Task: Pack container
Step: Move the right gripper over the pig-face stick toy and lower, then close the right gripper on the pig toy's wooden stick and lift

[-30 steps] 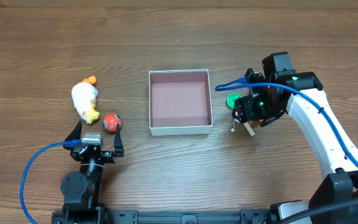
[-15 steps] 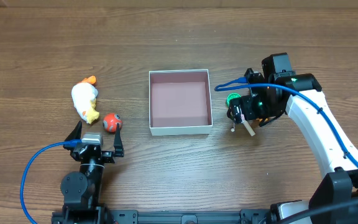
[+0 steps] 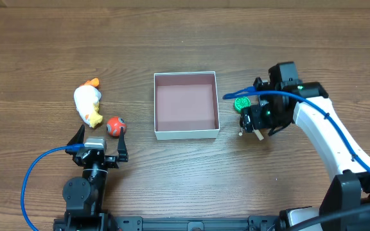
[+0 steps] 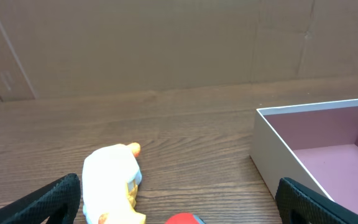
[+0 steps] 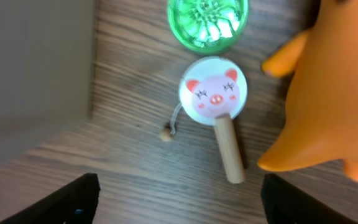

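Observation:
The container (image 3: pixel 186 134) is a shallow square box, white outside and pink inside, at mid-table; nothing lies in it. It shows in the left wrist view (image 4: pixel 272 146) and as a blurred wall in the right wrist view (image 5: pixel 36 74). My right gripper (image 3: pixel 252 122) is open just right of the box, hovering over a pig-face rattle (image 5: pixel 213 96) with a wooden handle. A green round toy (image 3: pixel 241 103) (image 5: pixel 208 22) lies beyond it. An orange toy (image 5: pixel 328 93) lies to the right. My left gripper (image 3: pixel 99 146) (image 4: pixel 179 210) is open, raised above the table.
A white and yellow plush duck (image 3: pixel 87 104) (image 4: pixel 109 183) and a red ball (image 3: pixel 114 126) (image 4: pixel 182 219) lie at the left, just ahead of the left gripper. A blue cable (image 3: pixel 246 95) loops off the right arm above the green toy.
My right arm has shifted slightly toward the front and left, uncovering more of the green toy. The left arm and the toys on the left have not moved.

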